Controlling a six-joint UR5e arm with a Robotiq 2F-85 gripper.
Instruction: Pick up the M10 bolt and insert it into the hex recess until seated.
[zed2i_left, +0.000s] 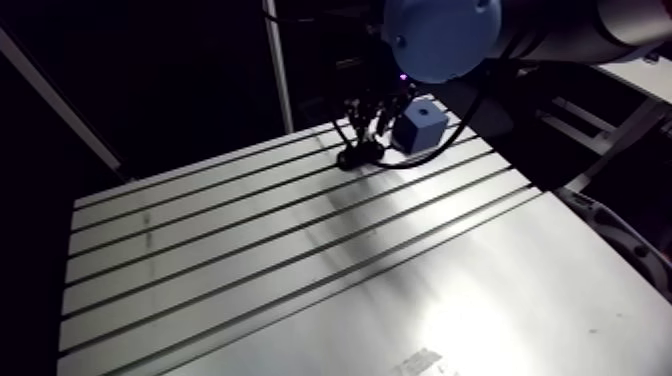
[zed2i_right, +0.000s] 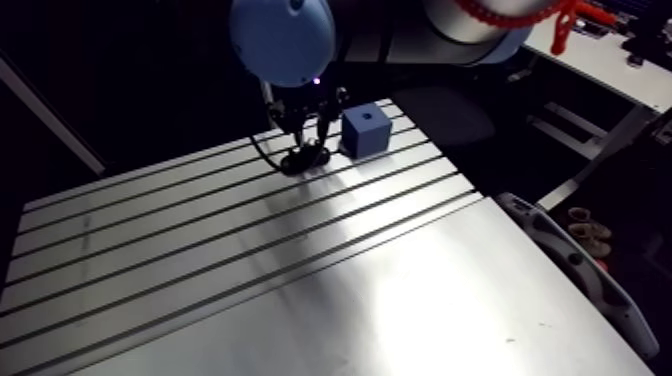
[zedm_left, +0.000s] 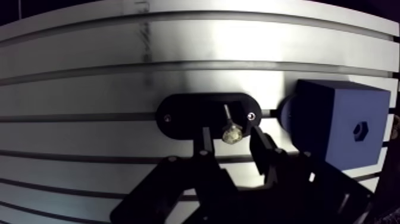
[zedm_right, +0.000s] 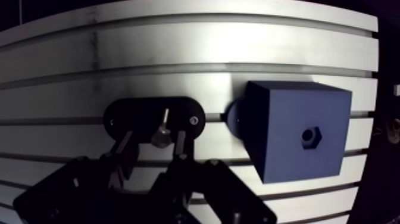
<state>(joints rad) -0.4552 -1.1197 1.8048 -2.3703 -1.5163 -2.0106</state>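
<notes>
A slotted aluminium table (zedm_left: 89, 83) filled the wrist view. On it lay a flat black oval holder plate (zedm_left: 178, 116) with 2 small screws. A dull metal M10 bolt (zedm_left: 230, 132) rested on that plate, its head towards the gripper and its thin shank pointing to 12 o'clock, straight ahead of the fingers. The black 2-finger gripper (zedm_right: 153, 142) was low over the plate, its fingers (zedm_left: 257, 143) spread, 1 on each side of the bolt head with a sliver of gap showing, so nothing was pinched yet. At about 2 o'clock from the gripper, just beside the plate, stood a solid blue plastic cube (zedm_left: 339, 128) with a small hex recess (zedm_left: 359, 130) in the face turned to the camera. In the arm view the cube sat likewise at 2 o'clock from the gripper.

The step in hand appeared to be the grasp. The next move would call for closing squarely on the bolt head, lifting clear, then carrying it to the recess with its flats aligned.
</notes>
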